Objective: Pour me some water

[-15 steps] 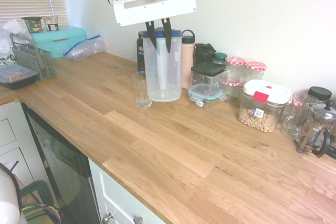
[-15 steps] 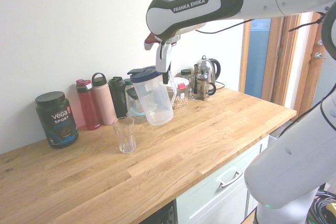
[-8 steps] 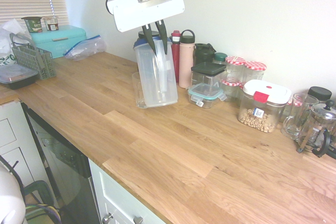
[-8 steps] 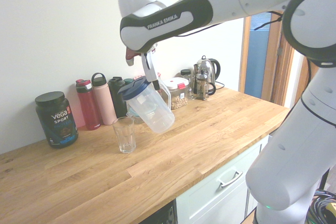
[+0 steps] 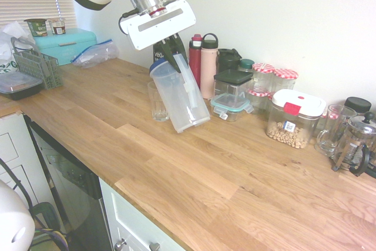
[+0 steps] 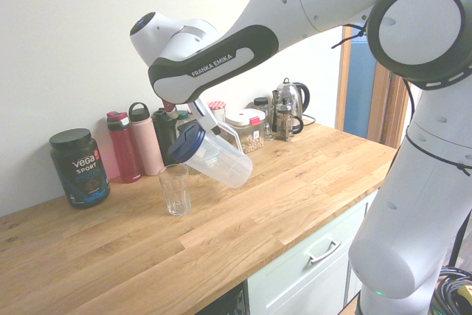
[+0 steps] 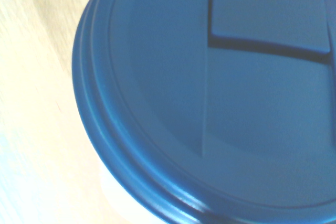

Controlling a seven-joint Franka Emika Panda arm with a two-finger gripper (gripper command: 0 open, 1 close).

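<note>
the gripper (image 5: 174, 57) is closed on the handle (image 6: 230, 136) of a translucent pitcher (image 5: 181, 95), its fingers clenched around it. the pitcher is held tilted steeply, its blue lid (image 6: 187, 142) lowered toward the drinking glass (image 6: 175, 191) and its base swung away from it. the glass stands upright on the wooden counter (image 6: 214, 241). the lid is just by the rim of the glass; whether the two touch cannot be told. water cannot be made out in either vessel. along the wall stand a black vega sport tub (image 6: 80, 169), a red bottle (image 6: 123, 147) and a pink bottle (image 6: 146, 140). a white-lidded container (image 5: 295, 119) of chickpea-like contents stands farther along, near a french press (image 5: 356, 140).
</note>
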